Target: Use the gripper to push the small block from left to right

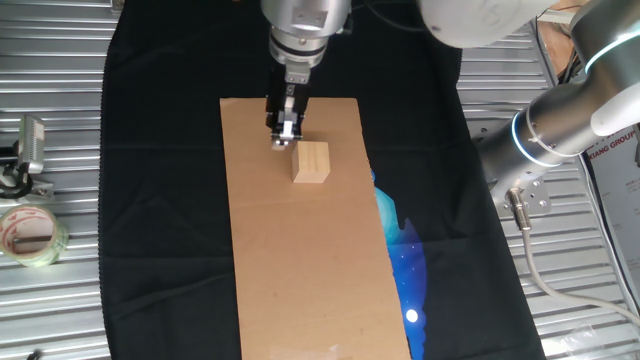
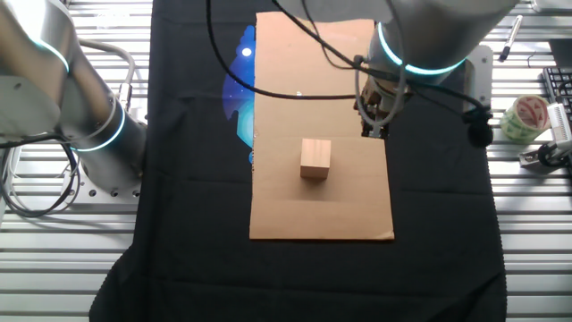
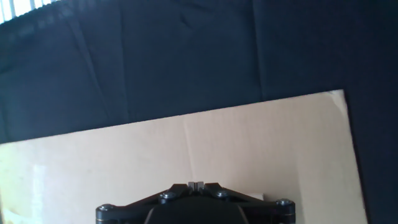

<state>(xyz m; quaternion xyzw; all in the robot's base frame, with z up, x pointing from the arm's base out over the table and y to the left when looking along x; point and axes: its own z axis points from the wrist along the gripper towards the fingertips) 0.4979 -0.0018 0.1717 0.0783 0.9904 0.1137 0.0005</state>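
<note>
Fingers (image 1: 284,138) well above and to one side of small block (image 1: 311,162)

In one fixed view, the cardboard sheet (image 1: 300,240) lies lengthwise on the cloth (image 1: 160,200), which covers the middle of the table (image 1: 60,300). The small block (image 1: 312,162) sits on the sheet's far half. The gripper (image 1: 284,135) hangs over the sheet at the block's 10 o'clock, well above it. The roll of tape (image 1: 30,235) rests on the bare table off the cloth, at the block's 8 o'clock, well apart. The second arm (image 1: 560,130) stands at the block's 3 o'clock, off the cloth.
</note>
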